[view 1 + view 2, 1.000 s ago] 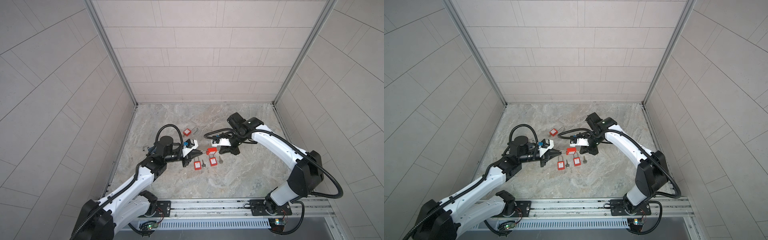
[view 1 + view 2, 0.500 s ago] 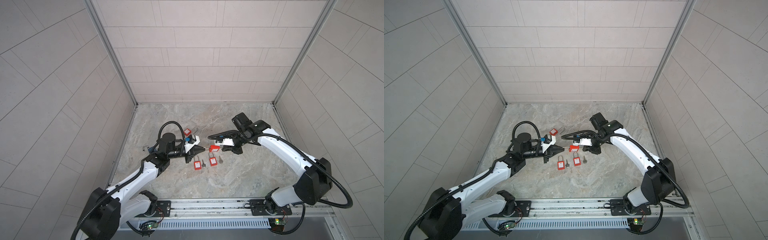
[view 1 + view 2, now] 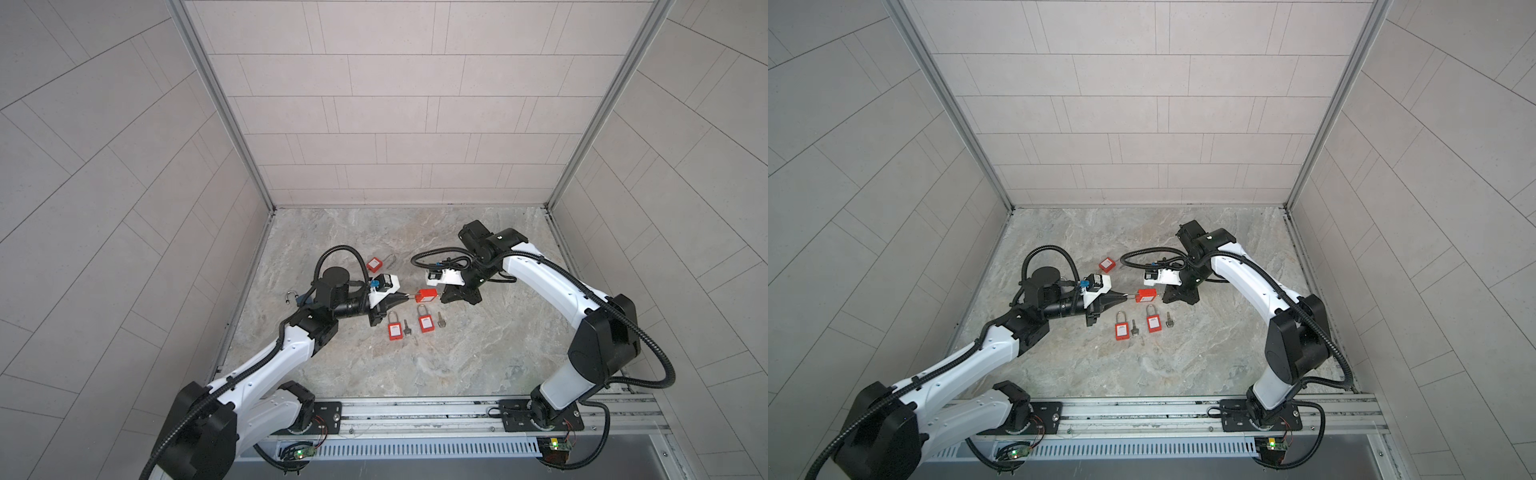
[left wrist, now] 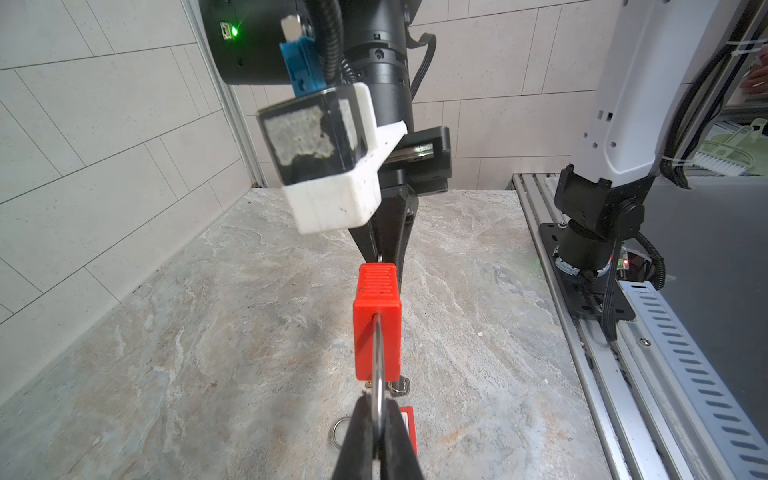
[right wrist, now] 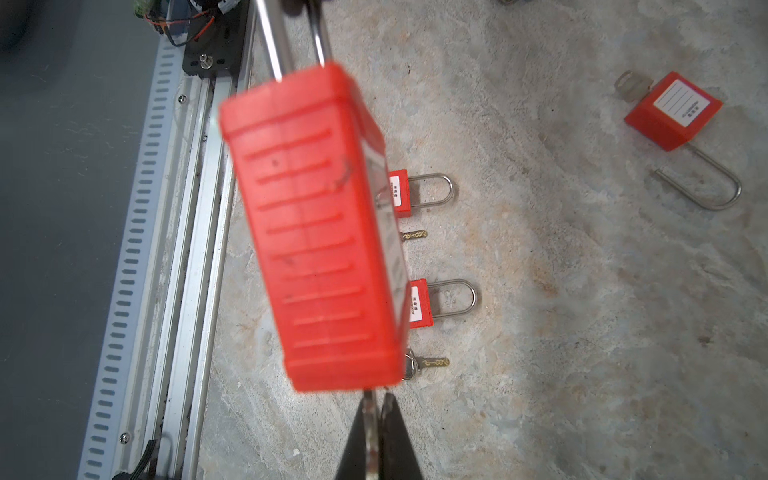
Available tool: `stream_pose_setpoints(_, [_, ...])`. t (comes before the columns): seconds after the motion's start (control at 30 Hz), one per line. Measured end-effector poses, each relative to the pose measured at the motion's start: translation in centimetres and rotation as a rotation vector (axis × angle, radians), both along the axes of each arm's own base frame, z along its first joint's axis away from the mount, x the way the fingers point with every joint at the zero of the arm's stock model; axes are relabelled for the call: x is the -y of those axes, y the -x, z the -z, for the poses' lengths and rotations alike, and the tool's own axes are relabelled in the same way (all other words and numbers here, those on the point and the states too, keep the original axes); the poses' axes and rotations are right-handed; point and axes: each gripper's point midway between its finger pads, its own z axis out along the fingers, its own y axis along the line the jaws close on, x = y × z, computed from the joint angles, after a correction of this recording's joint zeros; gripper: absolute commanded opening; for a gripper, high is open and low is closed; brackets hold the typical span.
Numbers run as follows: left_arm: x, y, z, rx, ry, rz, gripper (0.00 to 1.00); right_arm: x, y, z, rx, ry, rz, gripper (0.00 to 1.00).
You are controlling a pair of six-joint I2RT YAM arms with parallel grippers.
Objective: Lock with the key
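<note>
A red padlock (image 3: 427, 296) (image 3: 1147, 295) hangs in the air between my two grippers, above the marble table. My left gripper (image 3: 409, 296) (image 4: 379, 405) is shut on the padlock's steel shackle (image 4: 377, 374), with the red body (image 4: 377, 328) just beyond the fingertips. From the opposite side, my right gripper (image 3: 440, 296) (image 5: 376, 405) is shut on a thin metal key (image 5: 370, 419). The key reaches up to the underside of the padlock body (image 5: 316, 232); its tip is hidden there.
Two closed red padlocks (image 3: 395, 331) (image 3: 426, 323) lie below the held one, each with a key (image 3: 407, 328) (image 3: 441, 320) beside it. An open padlock (image 3: 375, 263) lies further back. The metal rail (image 3: 415, 409) runs along the front edge.
The padlock has shifted slightly right and up between the arms, and the left gripper's fingers have stayed closed on its shackle. Both grippers stay shut.
</note>
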Motion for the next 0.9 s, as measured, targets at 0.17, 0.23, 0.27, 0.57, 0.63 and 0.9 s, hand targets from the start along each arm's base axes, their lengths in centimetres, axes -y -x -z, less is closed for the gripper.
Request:
stream_pose_setpoints(0.17, [0.0, 0.1, 0.2, -0.021, -0.007, 0.006, 0.00, 0.1, -0.1, 0.1, 0.056, -0.010, 0.008, 0.00])
stream_pose_setpoints(0.23, [0.1, 0.1, 0.1, -0.029, -0.001, 0.006, 0.00, 0.2, 0.0, -0.1, 0.093, -0.021, 0.010, 0.00])
stream_pose_setpoints(0.27, [0.1, 0.1, 0.0, -0.031, 0.002, 0.007, 0.00, 0.2, 0.0, -0.2, 0.107, -0.024, 0.012, 0.00])
stream_pose_setpoints(0.57, [-0.3, -0.3, -1.0, -0.056, 0.041, -0.022, 0.00, 3.0, -0.9, 0.9, 0.177, 0.080, 0.077, 0.00])
stream_pose_setpoints(0.63, [-0.3, -0.2, -1.2, -0.058, 0.049, -0.018, 0.00, 3.0, -0.9, 1.0, 0.177, 0.085, 0.076, 0.00])
stream_pose_setpoints(0.9, [-0.5, 0.4, -2.3, -0.007, 0.066, -0.010, 0.00, 3.2, -0.1, 0.5, 0.130, 0.092, 0.094, 0.00])
